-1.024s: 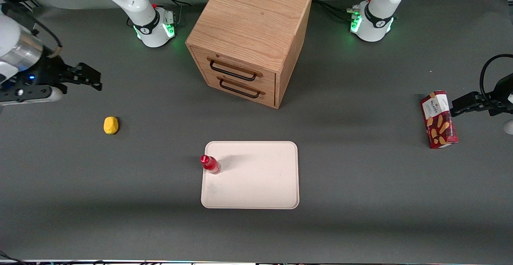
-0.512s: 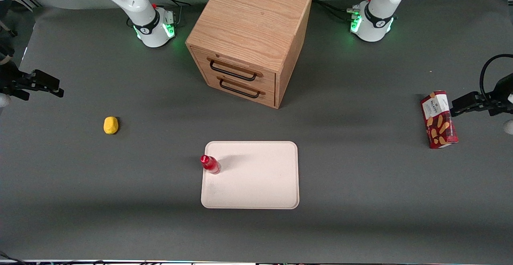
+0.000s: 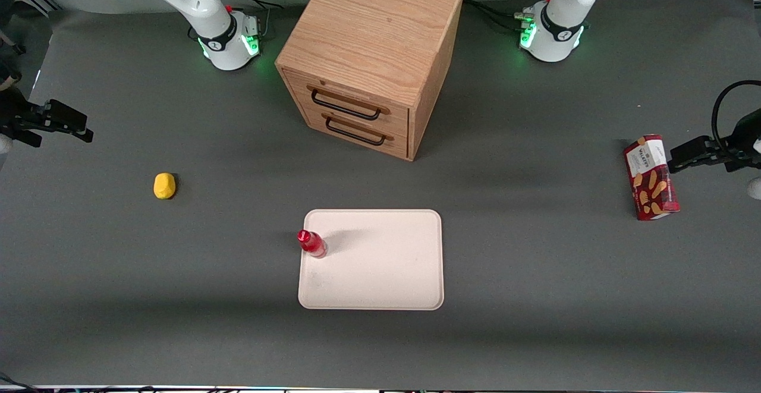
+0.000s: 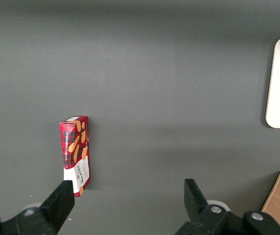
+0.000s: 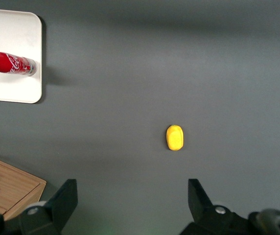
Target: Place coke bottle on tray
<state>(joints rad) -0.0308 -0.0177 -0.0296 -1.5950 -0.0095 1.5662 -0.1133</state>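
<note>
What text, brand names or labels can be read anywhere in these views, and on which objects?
"Coca-Cola": white script on the small red coke bottle standing on the pale cream tray.
White label on the red biscuit box: print too small to read.
Open gripper, above the table near the yellow lump: no markings.

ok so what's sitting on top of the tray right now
Only the coke bottle, standing upright at the tray's edge toward the working arm's end. The patch under its base is covered. The pincer is open, far off at that end of the table.
</note>
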